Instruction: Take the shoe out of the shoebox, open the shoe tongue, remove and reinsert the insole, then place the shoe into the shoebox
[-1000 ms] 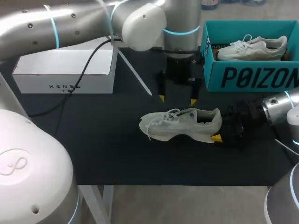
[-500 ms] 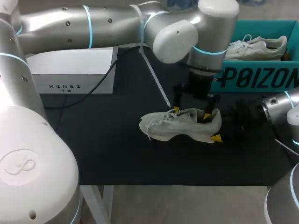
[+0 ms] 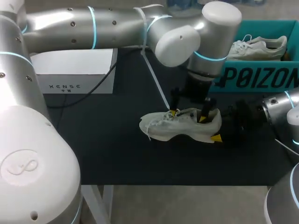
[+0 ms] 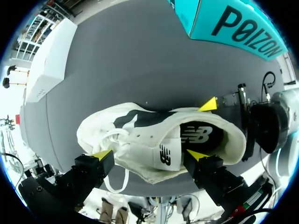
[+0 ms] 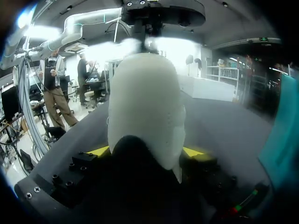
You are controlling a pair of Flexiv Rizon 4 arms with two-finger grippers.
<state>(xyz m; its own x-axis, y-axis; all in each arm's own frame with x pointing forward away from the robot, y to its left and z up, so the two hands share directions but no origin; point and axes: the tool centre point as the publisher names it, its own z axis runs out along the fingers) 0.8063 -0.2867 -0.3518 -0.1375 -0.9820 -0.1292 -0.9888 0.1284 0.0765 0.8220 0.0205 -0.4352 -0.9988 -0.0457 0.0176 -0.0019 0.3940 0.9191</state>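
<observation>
While the white sneaker rests upright on its sole near the middle of the black table, toe to the left and heel to the right, its dark insole shows through the opening behind the tongue. At the heel, the right gripper comes in from the right and is clamped on the sneaker, one yellow tip on each side. From above, the left gripper hangs with its fingers spread wide apart, one tip by the laces, the other inside the opening. At far right stands the teal shoebox with a second white shoe inside, and at far left a white box.
</observation>
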